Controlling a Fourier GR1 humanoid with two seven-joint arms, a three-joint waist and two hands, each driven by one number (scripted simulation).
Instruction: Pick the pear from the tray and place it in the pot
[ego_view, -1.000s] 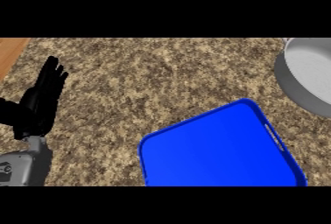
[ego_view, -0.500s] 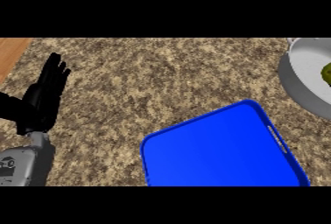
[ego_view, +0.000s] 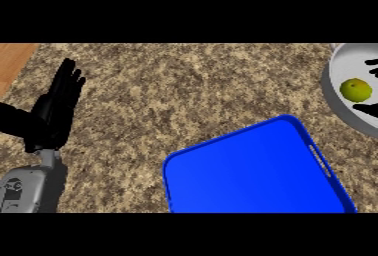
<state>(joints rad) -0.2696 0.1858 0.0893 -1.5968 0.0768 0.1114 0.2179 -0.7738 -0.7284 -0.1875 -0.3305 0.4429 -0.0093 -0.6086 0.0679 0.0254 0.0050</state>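
Head view: pear (ego_view: 356, 90) in pot (ego_view: 328, 90) just beside right hand (ego_view: 369, 110), grip impossible to tell.

bright, even light fell on the speckled brown stone counter (ego_view: 184, 90). a soft shadow lay just beside the grey left forearm (ego_view: 26, 187); the flat blue rectangular tray (ego_view: 251, 175) glowed uniformly.

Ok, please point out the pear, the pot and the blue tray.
pear (ego_view: 356, 90), head view, its middle.
pot (ego_view: 327, 87), head view, left rim.
blue tray (ego_view: 251, 172), head view, bare floor.
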